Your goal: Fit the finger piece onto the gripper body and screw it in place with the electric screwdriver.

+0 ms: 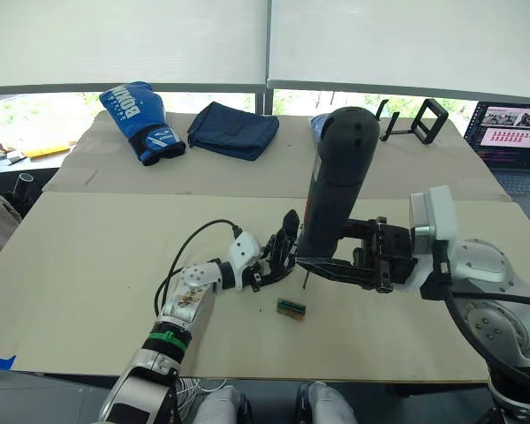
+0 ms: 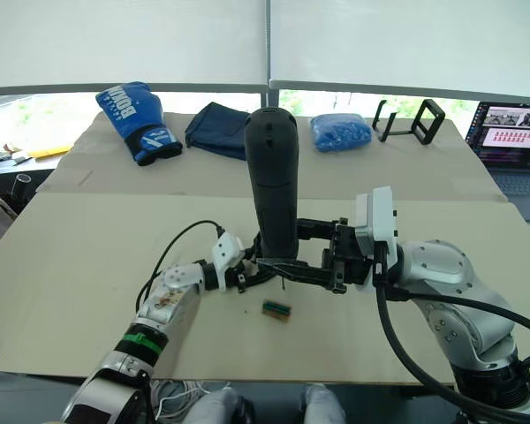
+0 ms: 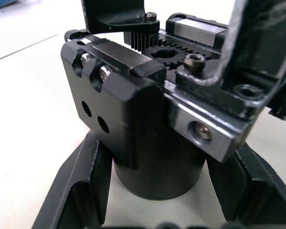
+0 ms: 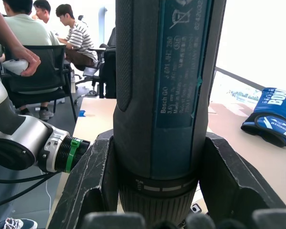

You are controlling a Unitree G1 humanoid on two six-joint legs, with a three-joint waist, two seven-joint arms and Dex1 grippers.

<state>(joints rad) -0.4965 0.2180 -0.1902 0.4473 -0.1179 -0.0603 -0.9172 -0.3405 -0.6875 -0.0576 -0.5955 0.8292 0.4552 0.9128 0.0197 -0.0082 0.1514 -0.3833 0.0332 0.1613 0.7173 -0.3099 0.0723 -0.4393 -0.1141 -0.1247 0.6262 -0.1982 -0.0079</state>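
So the table (image 1: 88,291) is a big tan one, and the gripper body (image 3: 148,119) stands on it between the left end effector's (image 1: 278,256) fingers. A small green-and-brown block (image 1: 291,308) lies just beside that end effector. Well beyond both end effectors lie a blue boxing glove (image 1: 141,119), folded navy cloth (image 1: 233,129), a blue bag (image 2: 340,132) and a black stand (image 1: 415,119).

Two head cameras high above, facing forward and down over the worktop (image 1: 88,265), sharing both arms and the upright electric screwdriver (image 2: 274,185), left wrist camera pressed close to the gripper body (image 3: 148,119), right wrist camera close against the screwdriver barrel
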